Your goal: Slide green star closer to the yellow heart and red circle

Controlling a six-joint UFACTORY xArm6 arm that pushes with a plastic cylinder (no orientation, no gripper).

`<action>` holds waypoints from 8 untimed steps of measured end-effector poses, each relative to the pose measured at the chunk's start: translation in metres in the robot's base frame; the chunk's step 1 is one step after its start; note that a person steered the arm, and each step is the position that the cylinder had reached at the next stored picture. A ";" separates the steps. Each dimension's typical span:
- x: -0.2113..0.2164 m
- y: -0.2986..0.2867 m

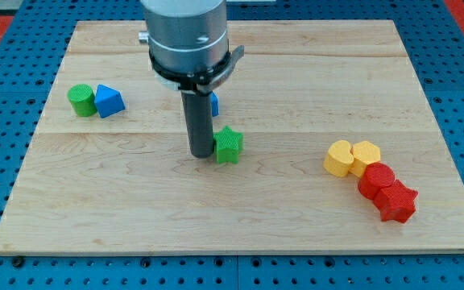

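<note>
The green star (229, 146) lies near the middle of the wooden board (240, 201). My tip (200, 153) stands just left of it, touching or nearly touching its left side. The yellow heart (338, 159) sits at the view's right, with a yellow hexagon (366, 154) next to it. The red circle (376, 180) lies just below them, with a red star (397, 202) at its lower right. The green star is well left of that group.
A green cylinder (80, 101) and a blue triangle (109, 101) sit side by side at the view's left. A blue block (213, 103) is mostly hidden behind the rod and the arm's grey end (185, 36). A blue pegboard surrounds the board.
</note>
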State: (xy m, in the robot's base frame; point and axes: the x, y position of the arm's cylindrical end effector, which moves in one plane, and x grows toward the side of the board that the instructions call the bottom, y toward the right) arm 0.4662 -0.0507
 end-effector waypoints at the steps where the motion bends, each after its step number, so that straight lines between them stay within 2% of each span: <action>1: -0.016 0.004; 2: 0.026 0.086; 3: 0.046 0.135; 4: 0.050 0.086; 5: 0.088 0.112; 8: 0.082 0.150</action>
